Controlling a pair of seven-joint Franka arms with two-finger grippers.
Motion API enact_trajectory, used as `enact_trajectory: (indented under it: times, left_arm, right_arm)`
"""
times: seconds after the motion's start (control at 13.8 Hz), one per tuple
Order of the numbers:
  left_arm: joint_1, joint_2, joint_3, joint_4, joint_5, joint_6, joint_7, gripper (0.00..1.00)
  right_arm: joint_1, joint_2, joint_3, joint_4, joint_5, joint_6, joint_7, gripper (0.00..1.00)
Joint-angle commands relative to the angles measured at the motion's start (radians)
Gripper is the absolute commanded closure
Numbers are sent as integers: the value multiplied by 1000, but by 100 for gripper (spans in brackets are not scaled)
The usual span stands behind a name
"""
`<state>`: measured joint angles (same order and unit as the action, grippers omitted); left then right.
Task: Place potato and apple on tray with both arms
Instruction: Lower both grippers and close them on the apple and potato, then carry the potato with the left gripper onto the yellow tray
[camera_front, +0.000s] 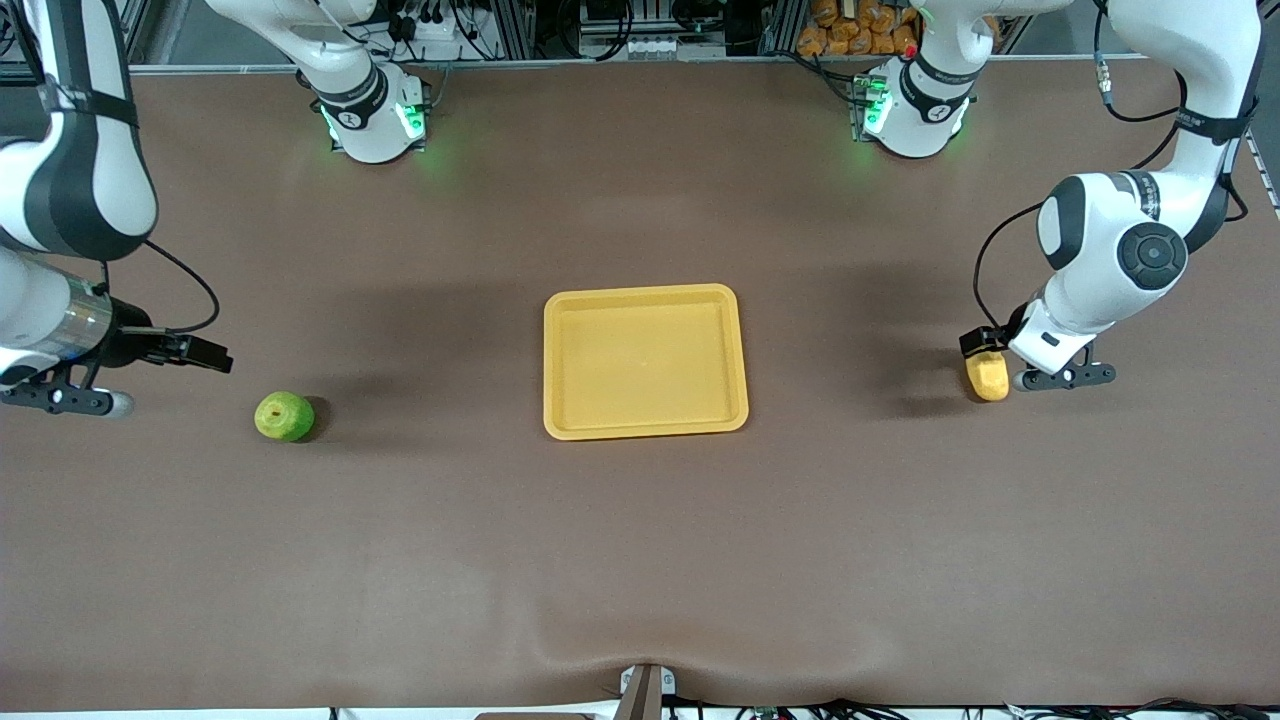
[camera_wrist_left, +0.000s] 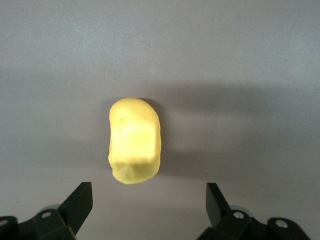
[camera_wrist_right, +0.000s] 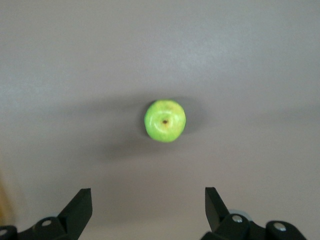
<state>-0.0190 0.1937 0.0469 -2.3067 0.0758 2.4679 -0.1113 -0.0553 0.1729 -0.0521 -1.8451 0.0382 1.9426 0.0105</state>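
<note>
The tray (camera_front: 646, 362) holds nothing. The left claw (camera_wrist_left: 145, 202) hangs wide open over the potato (camera_wrist_left: 135, 140); the right claw (camera_wrist_right: 145, 202), equally wide, grips nothing near the apple (camera_wrist_right: 165, 121).

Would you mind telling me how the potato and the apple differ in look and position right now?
The potato is oblong, lumpy and yellow; the apple is round and bright green with a brown stem spot. The potato lies toward the left arm's end with the open left claw above it; the apple lies toward the right arm's end. Both rest on the table, outside the tray.
</note>
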Motion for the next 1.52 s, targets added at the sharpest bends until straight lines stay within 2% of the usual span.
enact_trajectory:
  times: [0.0, 0.22, 0.36, 0.73, 0.87, 1.23, 1.45]
  left_arm:
    - [10, 38, 4, -8, 13, 61, 2, 0]
    - [43, 76, 2, -7, 85, 117, 1, 0]
    - [71, 107, -1, -4, 94, 166, -1, 5]
    - [71, 130, -4, 4, 94, 183, -17, 25]
    - [67, 138, -4, 7, 94, 189, -48, 37]
    - [59, 133, -9, 9, 96, 187, -57, 81]
    - [62, 107, -56, 9, 96, 178, -70, 93]
  right_arm:
    - [-20, 13, 9, -74, 29, 117, -41, 0]
    - [-28, 83, 9, -75, 35, 189, -43, 0]
    - [-28, 131, 9, -74, 40, 232, -43, 0]
    - [-44, 232, 11, -69, 43, 315, -43, 0]
    - [-44, 267, 11, -69, 60, 341, -43, 0]
    - [-43, 316, 12, -69, 100, 345, -43, 0]
    - [-41, 344, 12, -69, 101, 361, -50, 0]
